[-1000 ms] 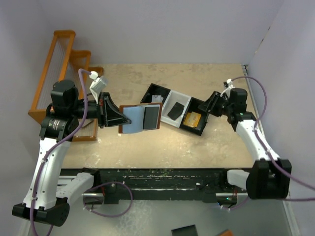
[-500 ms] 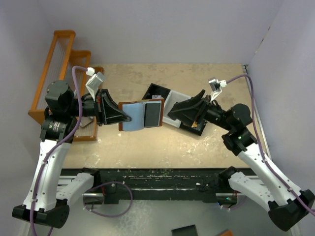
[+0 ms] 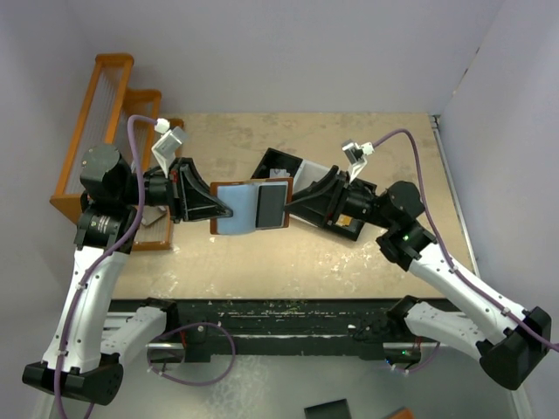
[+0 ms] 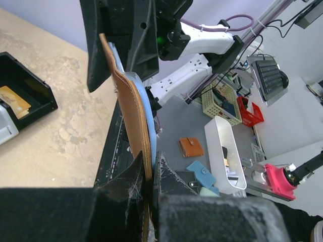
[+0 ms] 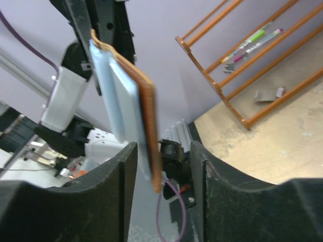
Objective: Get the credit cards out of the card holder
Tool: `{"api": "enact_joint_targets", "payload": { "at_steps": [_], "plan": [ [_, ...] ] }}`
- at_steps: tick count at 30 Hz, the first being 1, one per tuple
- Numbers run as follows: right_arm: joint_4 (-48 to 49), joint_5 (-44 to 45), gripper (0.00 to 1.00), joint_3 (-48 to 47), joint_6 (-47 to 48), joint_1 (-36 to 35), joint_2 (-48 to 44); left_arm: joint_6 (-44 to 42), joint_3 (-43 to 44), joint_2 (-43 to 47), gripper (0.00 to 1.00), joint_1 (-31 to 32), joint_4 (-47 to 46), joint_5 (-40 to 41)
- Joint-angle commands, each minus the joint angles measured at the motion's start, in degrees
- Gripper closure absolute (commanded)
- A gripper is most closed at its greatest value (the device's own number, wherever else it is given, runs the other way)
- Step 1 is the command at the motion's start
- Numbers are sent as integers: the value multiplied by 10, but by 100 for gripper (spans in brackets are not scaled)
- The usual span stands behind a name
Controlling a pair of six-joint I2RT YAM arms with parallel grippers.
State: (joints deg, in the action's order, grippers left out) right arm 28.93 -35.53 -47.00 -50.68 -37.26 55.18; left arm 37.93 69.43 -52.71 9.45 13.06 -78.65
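Lavender walls close round a mottled beige tabletop point(image 3: 376, 131). Above its middle, lifted off the surface, the left gripper point(image 3: 218, 209) is clamped tight on the left short edge of the brown card holder point(image 3: 236, 209). The holder is spread open flat with its pale blue-grey lining upward. Its long axis runs left to right, roughly parallel to the near edge. A dark credit card point(image 3: 272, 204) sits in the pocket of its right half. The right gripper point(image 3: 293, 202) is at the holder's right edge, jaws parted with that edge between them, not pinching it.

Just beyond, toward the far right corner, lies the black-and-white three-compartment tray point(image 3: 278, 162). A gold-orange card point(image 4: 14, 99) lies in its right black compartment, and the right arm mostly hides the middle one. An orange rack point(image 3: 96, 131) stands along the far left edge.

A second ago the right gripper was over the tray's right compartment. It has swung left to the holder, which has hardly shifted.
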Motion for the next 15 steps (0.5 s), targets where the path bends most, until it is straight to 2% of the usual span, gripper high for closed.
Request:
{"api": "enact_joint_targets", "payload": {
  "at_steps": [1, 3, 6, 10, 13, 15],
  "plan": [
    [110, -22, 59, -5, -32, -5, -4, 18, 1, 5, 100, 1, -38, -15],
    [130, -30, 72, -3, -47, -6, -3, 17, -1, 5, 100, 1, -37, -15],
    [137, -36, 86, -4, -56, -6, -3, 13, -3, 5, 100, 1, -36, -16],
    [138, -47, 87, -6, -66, -7, 2, 8, -4, 5, 100, 1, -31, -17],
    [142, -52, 100, -3, -70, -7, 2, -4, -3, 4, 100, 1, -24, -16],
    [145, -57, 100, -2, -75, -7, 2, -28, -1, 3, 100, 1, -6, -13]
  ]
}}
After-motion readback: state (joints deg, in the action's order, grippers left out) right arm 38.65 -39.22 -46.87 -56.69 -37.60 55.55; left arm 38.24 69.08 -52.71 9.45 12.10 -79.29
